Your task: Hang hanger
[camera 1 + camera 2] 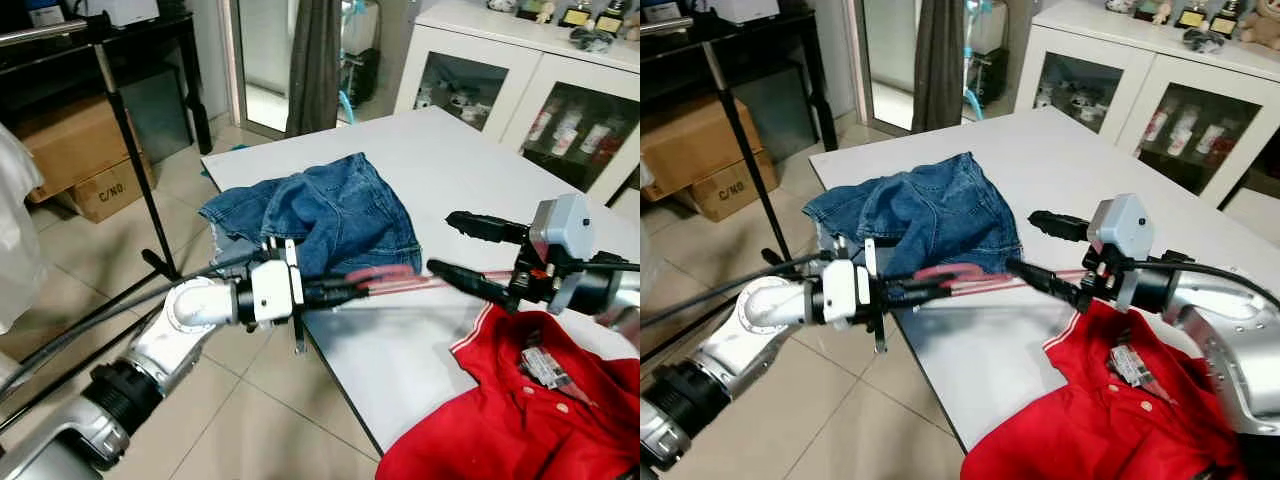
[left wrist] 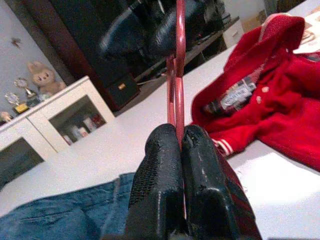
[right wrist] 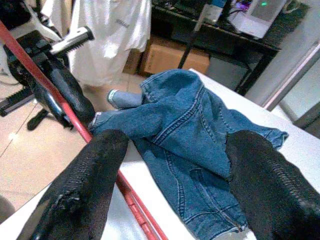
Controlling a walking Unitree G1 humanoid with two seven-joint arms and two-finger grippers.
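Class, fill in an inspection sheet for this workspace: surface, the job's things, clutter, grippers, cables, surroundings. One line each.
Surface: white rectangular table, partly covered by clothes.
Job's things: thin red hanger, held off the table between the two grippers.
Clutter: crumpled blue denim garment near the table's corner; red polo shirt with white-trimmed collar at the near edge.
Grippers: left gripper shut on the hanger; right gripper open, its lower finger beside the hanger's bar.
Cables: black cables running along the left arm.
Surroundings: white glass-door cabinet behind the table; cardboard boxes on the tiled floor; black stand; white garment hanging.
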